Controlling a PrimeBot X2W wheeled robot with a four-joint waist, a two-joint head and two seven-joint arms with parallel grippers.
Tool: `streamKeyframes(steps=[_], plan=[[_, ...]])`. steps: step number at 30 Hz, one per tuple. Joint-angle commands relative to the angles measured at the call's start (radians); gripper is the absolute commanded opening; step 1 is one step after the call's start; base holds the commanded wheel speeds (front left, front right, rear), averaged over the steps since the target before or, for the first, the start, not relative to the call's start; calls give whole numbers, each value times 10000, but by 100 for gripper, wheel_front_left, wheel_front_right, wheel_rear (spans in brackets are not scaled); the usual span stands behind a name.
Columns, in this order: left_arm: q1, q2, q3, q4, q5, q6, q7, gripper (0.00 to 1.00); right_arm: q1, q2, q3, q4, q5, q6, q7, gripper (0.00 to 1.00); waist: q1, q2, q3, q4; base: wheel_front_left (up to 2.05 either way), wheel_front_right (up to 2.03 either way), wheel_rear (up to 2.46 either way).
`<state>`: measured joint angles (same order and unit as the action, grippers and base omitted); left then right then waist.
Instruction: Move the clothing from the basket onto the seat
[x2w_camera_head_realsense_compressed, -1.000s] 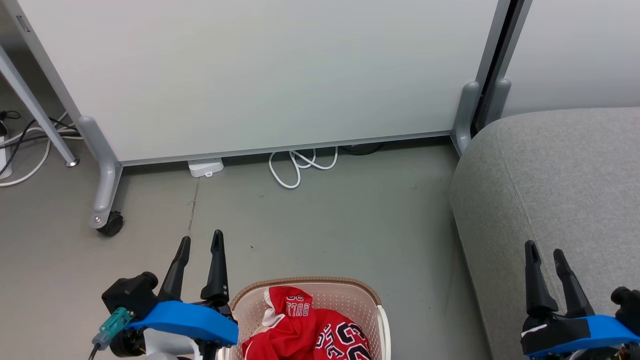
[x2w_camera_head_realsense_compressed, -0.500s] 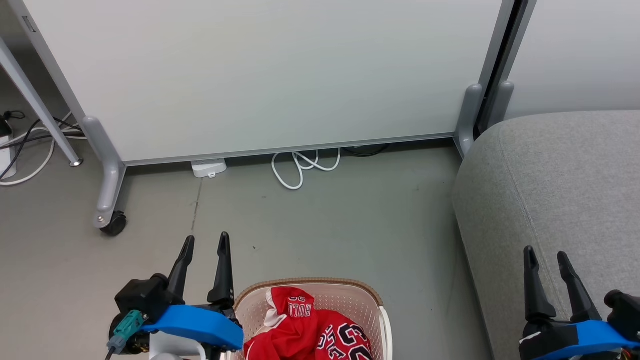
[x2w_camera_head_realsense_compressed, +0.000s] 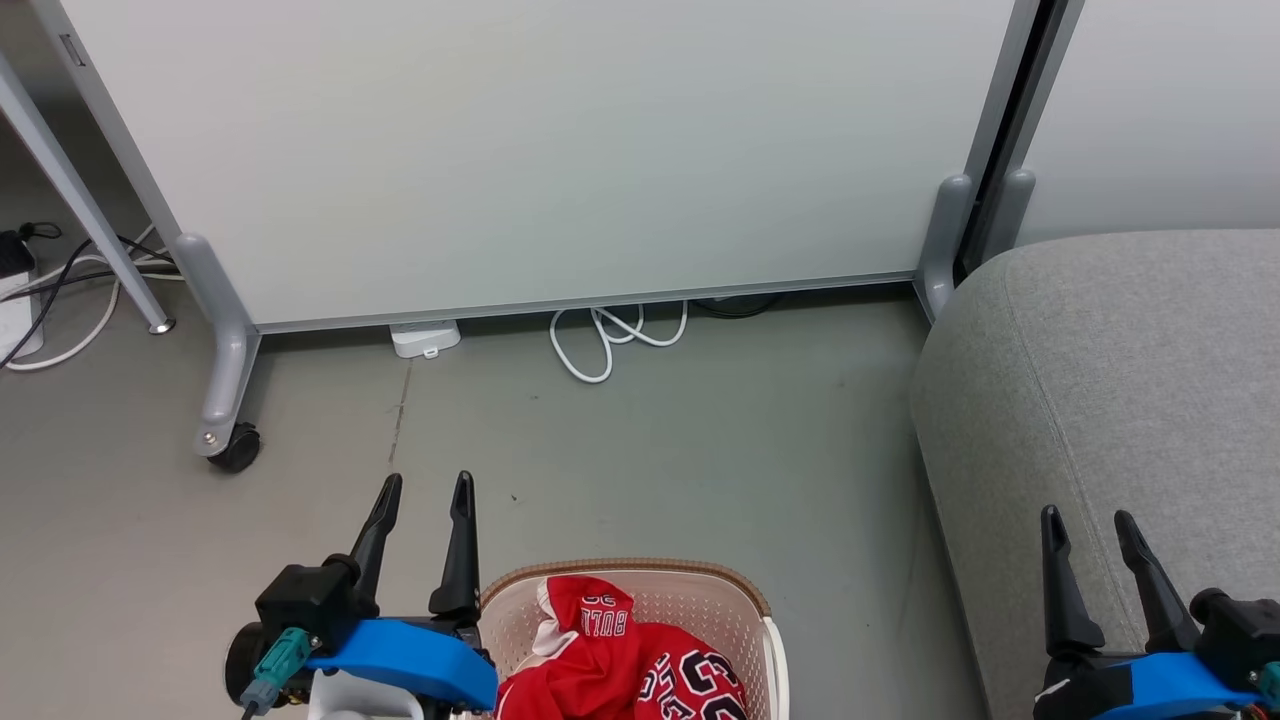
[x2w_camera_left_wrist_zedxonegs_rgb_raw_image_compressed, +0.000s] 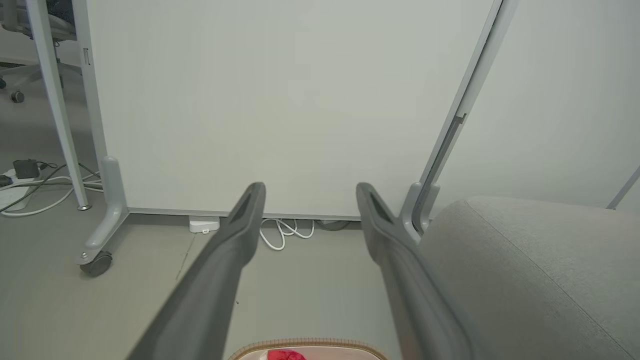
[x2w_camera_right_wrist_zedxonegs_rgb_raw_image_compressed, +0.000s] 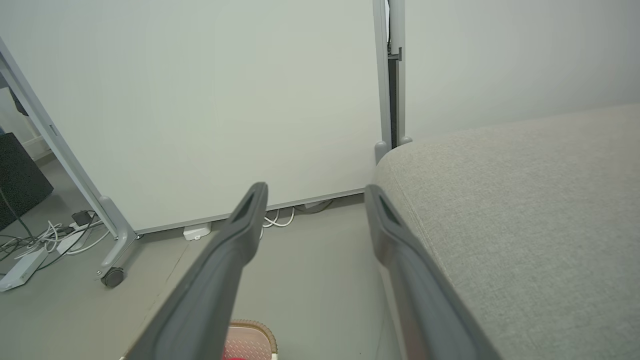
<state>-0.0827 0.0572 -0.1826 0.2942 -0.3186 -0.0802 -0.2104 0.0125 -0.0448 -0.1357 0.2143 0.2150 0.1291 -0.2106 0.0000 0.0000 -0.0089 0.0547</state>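
At the bottom edge of the head view, the clothing (x2w_camera_head_realsense_compressed: 610, 655) lies bunched inside the basket (x2w_camera_head_realsense_compressed: 740, 592), a red heap with its lettering and numerals facing up. Its visible part runs roughly from ten o'clock to four o'clock before the frame cuts it off. The basket stands on the floor (x2w_camera_head_realsense_compressed: 650, 450), and the seat (x2w_camera_head_realsense_compressed: 1120, 400) rises at its three o'clock, with a strip of bare floor between them.

The left gripper (x2w_camera_head_realsense_compressed: 426, 482) hovers just beside the basket's nine o'clock rim, fingers spread and holding nothing, tips pointing to twelve. From those tips the clothing lies at about four o'clock and lower down. The right gripper (x2w_camera_head_realsense_compressed: 1085, 516) is likewise spread and empty, and it hangs over the seat's near edge, well apart from the basket.

The left arm looks clearly nearer to the heap. A reach would likely mean drawing the fingers back toward five o'clock and tipping them down over the rim.
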Motion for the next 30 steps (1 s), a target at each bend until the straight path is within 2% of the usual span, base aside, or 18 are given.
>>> streamKeyframes(steps=[1, 30], plan=[[-141, 6, -52, 36, 199, -58, -88, 100, 100, -72, -17, -20, -245, 22, -90, 100, 0, 0, -8, 6, 0, 0, 0], [-192, -70, -152, 415, 1687, -19, -562, 100, 303, -82, -58, -157, -2067, 26, -557, 100, 0, 0, 23, 181, 0, 0, 0]])
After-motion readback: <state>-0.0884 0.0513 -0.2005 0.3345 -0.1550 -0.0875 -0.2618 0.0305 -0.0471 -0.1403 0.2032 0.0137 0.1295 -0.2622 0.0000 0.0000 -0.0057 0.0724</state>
